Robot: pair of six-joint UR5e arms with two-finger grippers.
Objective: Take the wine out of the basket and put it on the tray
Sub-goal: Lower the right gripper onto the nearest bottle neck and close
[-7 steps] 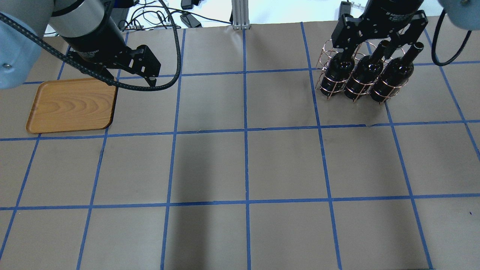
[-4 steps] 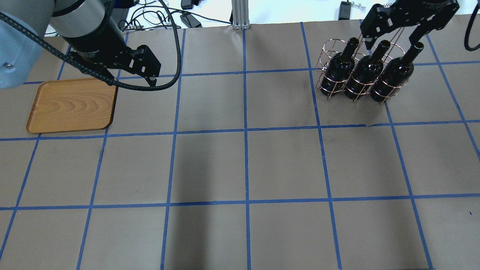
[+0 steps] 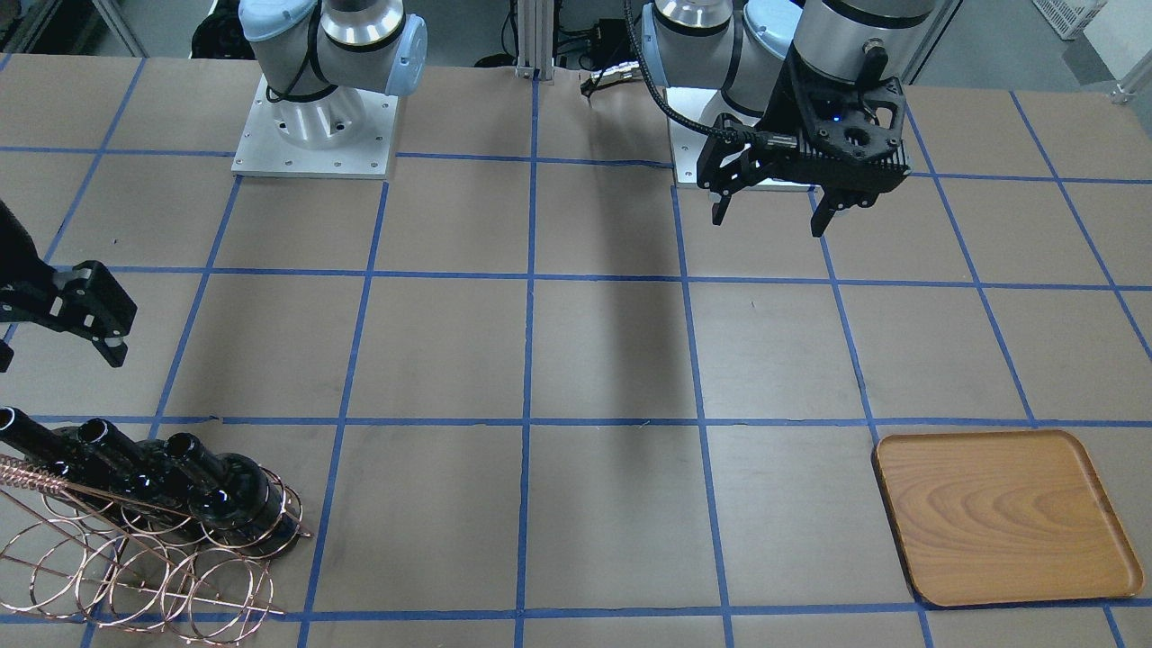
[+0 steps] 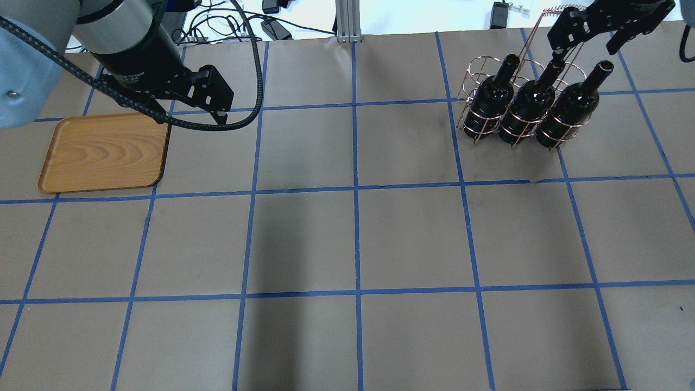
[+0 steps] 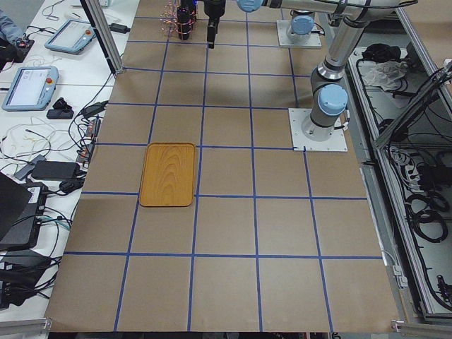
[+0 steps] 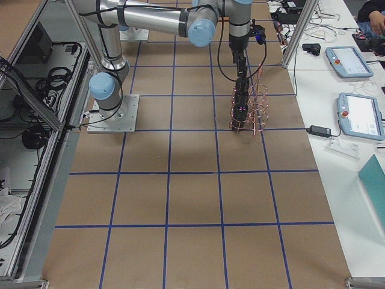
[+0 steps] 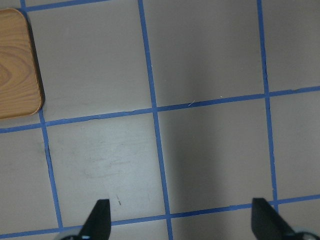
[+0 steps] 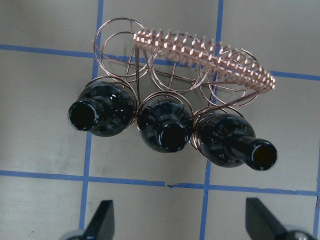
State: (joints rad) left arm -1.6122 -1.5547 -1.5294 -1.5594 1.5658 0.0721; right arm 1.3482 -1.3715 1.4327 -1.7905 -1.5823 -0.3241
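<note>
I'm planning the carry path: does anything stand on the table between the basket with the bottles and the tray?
Nothing visible does. Only bare taped table lies between the basket and the tray. The left gripper hangs open, well above the table.

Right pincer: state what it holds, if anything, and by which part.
Nothing. The right pincer hangs open and empty, clear of the three wine bottles, which all sit in the basket.

- The near, right arm's black two-finger gripper hangs just above the bottle necks; how far its jaws are apart cannot be told here.
- Beneath it, glossy near-black glass wine bottles stand upright in a copper-coloured wire-ring basket, lined up one behind another.
- Both sit on a brown paper-covered table with a blue tape grid.
</note>
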